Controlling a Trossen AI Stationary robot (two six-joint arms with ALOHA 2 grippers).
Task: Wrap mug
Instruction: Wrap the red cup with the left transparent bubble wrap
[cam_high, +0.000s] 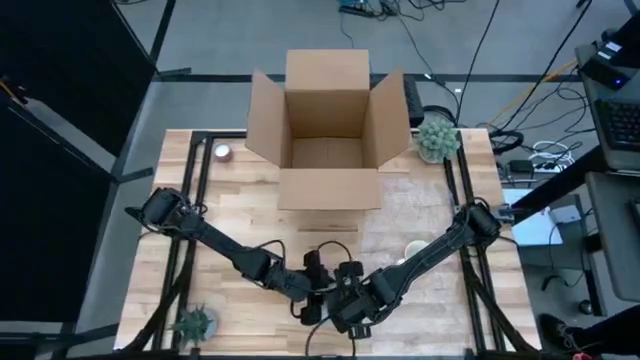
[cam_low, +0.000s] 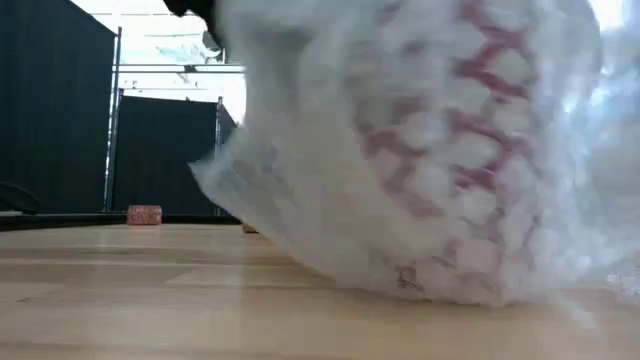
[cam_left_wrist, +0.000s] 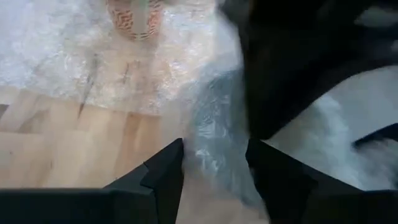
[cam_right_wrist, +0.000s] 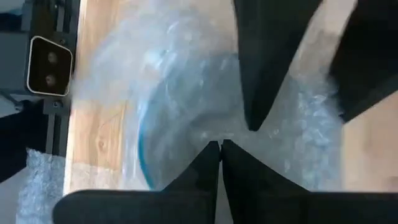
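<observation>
Both arms met at the near middle of the tabletop, hands nearly touching, working one sheet of bubble wrap.

Right hand: fingers pressed together, tips pinching a fold of wrap. Probably held that way to keep the sheet taut or drag it over the mug.

Left hand: fingers apart, wrap bunched in the gap between them, not clamped. I'd read it as lined up to take a second pinch beside the right one.

Mug: hard to pin down. Left wrist view showed a cup-like thing with a red-and-white pattern sitting on the spread wrap, cut off by the frame. Low view showed red patterning through the wrap, so something patterned was already bundled inside (could be the same mug, can't confirm). In the high view the arms covered the work spot; a small pale round thing sat on the wrap just right of the hands, too small to identify.

Box stood open at the far middle, likely the destination. A potted plant sat to its right, another plant at the near left edge.

Low view was mostly blocked by wrap.
</observation>
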